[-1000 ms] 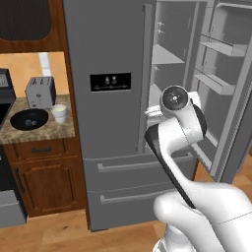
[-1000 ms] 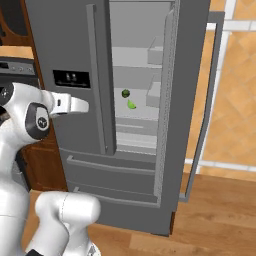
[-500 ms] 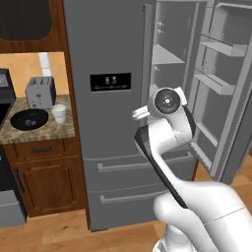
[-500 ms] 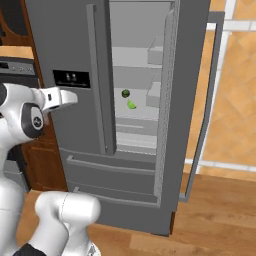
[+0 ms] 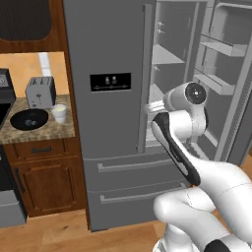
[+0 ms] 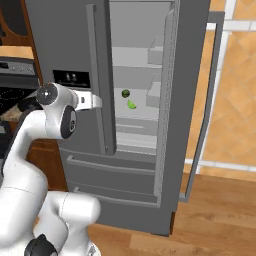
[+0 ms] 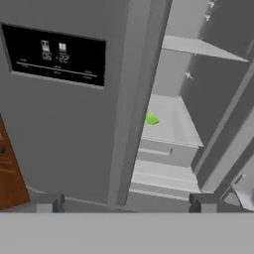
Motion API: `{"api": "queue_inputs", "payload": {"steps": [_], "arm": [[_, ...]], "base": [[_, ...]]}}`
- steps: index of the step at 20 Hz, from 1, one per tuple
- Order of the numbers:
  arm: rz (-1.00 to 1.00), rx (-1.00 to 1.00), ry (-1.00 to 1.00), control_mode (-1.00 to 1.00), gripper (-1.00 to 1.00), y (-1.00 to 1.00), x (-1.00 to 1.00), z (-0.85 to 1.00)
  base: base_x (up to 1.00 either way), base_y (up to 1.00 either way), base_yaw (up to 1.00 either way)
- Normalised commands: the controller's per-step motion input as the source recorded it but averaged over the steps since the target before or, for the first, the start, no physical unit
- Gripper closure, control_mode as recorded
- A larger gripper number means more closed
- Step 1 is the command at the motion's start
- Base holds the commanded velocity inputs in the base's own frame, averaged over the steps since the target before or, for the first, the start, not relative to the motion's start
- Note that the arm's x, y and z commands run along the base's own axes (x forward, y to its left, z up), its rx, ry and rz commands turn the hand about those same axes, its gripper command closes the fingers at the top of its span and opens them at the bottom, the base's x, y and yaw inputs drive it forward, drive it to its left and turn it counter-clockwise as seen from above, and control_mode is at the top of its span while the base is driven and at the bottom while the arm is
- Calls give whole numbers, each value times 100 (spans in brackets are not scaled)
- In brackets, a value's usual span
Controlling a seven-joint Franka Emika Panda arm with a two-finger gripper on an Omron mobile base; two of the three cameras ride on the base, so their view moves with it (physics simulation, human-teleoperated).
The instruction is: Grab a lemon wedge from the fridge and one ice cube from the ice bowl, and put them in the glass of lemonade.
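Tall grey French-door fridge (image 6: 75, 40), right door open.
Small yellow-green lemon wedge (image 6: 131, 104) lies on a shelf beside a dark green round fruit (image 6: 125, 93); empty jaws (image 7: 126, 202) spread apart, outside.

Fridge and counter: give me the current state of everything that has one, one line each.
fridge: right door swung open, left door shut, both bottom drawers shut.
lemon wedge: on a fridge shelf, beside the dark green fruit.
gripper: open, empty, outside the fridge.
glass of lemonade: upright on the counter.
ice bowl: on the counter.
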Motion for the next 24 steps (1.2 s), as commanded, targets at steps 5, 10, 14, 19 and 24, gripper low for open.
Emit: {"api": "queue_inputs", "payload": {"steps": [5,10,14,19,24], "arm": [[1,6,9,-100,-100,19,47,-3],[0,0,0,-100,-100,0,64,-5],[0,0,0,-100,-100,5,67,-19],[-3,0,-1,-100,-100,21,72,-12],[-4,0,-1,-100,-100,3,64,-10]], "base": [[0,0,0],[0,0,0],[0,0,0],[0,0,0],[0,0,0]]}}
